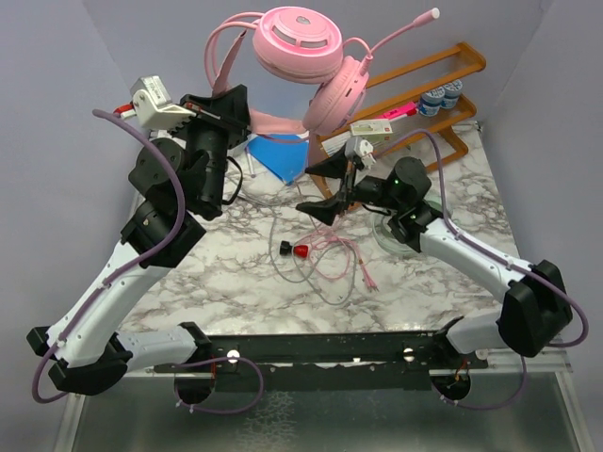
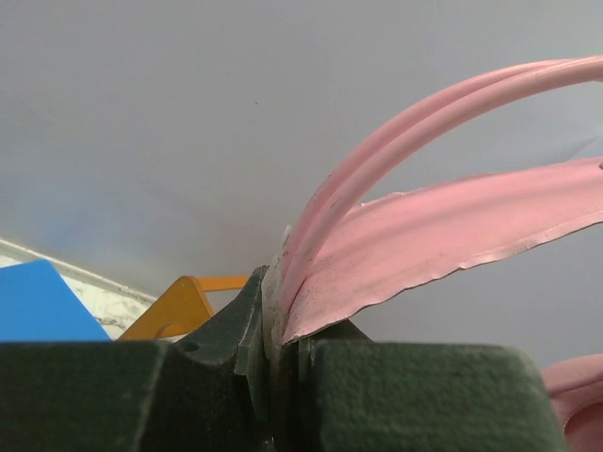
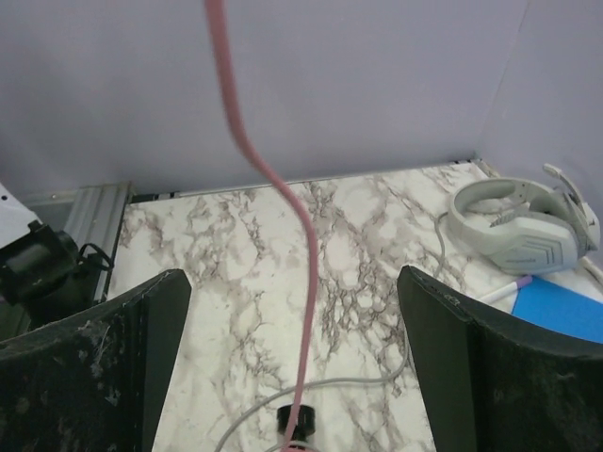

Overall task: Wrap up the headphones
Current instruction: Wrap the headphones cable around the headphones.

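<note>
Cable (image 1: 341,256), pink, thin: loose loops on the marble, nearer than the blue sheet (image 1: 281,155), not wrapped. Right gripper (image 1: 330,188): just right of the sheet, fingers spread wide, grasping nothing; a cable strand hangs between them, touching neither. Left gripper (image 1: 229,102): left of the sheet, raised, jaws clenched on the headband of the pink headphones (image 1: 300,42). These hang aloft beyond the sheet, cups padded, microphone boom pointing up and right. Silver-grey headset (image 3: 516,224): flat on the marble, just beside the sheet.
</note>
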`<state>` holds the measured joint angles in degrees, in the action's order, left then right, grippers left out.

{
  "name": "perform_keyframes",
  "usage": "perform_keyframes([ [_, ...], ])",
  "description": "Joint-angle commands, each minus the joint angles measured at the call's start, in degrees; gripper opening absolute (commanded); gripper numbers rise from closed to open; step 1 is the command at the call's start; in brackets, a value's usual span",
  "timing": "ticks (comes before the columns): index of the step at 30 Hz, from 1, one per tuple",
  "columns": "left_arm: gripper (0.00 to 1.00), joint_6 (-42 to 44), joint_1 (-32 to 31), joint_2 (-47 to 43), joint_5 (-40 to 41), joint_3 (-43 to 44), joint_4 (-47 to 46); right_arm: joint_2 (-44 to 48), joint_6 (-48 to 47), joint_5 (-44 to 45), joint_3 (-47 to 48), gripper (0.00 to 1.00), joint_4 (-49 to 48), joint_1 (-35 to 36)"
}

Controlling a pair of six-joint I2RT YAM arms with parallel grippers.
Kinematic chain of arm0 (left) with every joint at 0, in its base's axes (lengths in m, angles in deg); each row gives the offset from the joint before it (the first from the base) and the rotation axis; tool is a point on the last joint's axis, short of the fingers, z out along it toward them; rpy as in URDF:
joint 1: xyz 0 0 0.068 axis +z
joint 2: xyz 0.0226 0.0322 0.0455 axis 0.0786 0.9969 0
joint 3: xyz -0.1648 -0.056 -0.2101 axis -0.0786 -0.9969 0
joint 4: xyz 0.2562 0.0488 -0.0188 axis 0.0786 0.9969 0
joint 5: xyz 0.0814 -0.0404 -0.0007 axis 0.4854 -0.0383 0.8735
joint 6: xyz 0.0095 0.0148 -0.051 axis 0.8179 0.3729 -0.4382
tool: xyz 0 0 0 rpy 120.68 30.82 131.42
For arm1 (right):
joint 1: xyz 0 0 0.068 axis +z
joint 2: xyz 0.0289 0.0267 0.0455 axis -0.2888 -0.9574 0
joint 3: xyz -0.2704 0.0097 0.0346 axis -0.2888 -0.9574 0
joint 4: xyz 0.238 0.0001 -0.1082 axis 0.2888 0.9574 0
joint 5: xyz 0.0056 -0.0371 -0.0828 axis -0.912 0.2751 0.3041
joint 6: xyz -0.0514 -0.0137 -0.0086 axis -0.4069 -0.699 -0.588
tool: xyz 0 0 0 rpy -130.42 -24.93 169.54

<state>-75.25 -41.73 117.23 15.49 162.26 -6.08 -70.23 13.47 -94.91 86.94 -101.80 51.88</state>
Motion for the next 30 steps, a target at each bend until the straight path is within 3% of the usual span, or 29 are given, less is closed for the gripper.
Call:
perform_keyframes([
  [1, 0.0, -3.1, -0.2, -1.6, -3.0, 2.7, -2.2, -7.5, -0.1, -1.7, 7.0, 1.0, 3.7, 0.8],
  [3, 0.0, -3.2, -0.2, -1.3, -2.8, 3.3, -1.8, -10.1, -1.3, -1.6, 9.0, 0.98, 5.6, 2.6],
  [9, 0.0, -2.0, -0.3, -1.1, -0.1, 5.0, -0.6, -13.9, 3.4, -5.9, 7.5, 0.88, -4.0, 5.7],
  [12, 0.0, -1.4, -0.3, -0.8, 1.6, 5.3, -0.5, -14.8, 4.1, -8.3, 7.6, 0.64, -4.6, 7.2],
  [15, 0.0, 0.3, -0.3, -0.7, 4.2, 4.9, -1.2, -13.6, 5.6, -10.9, 5.9, 0.49, -6.8, 9.2],
  [17, 0.0, 2.3, -0.2, -0.3, 6.2, 4.9, -1.9, -11.1, 6.0, -10.6, 3.7, 0.33, -7.7, 10.7],
  [21, 0.0, 7.7, -0.2, 1.7, 12.4, 5.5, -2.4, -4.6, 7.0, -8.6, -0.4, 0.17, -7.9, 13.4],
  [30, 0.0, 18.3, 1.1, 6.5, 21.5, 0.6, -11.0, 3.9, 7.2, -6.9, 2.4, 0.16, 1.3, 19.5],
])
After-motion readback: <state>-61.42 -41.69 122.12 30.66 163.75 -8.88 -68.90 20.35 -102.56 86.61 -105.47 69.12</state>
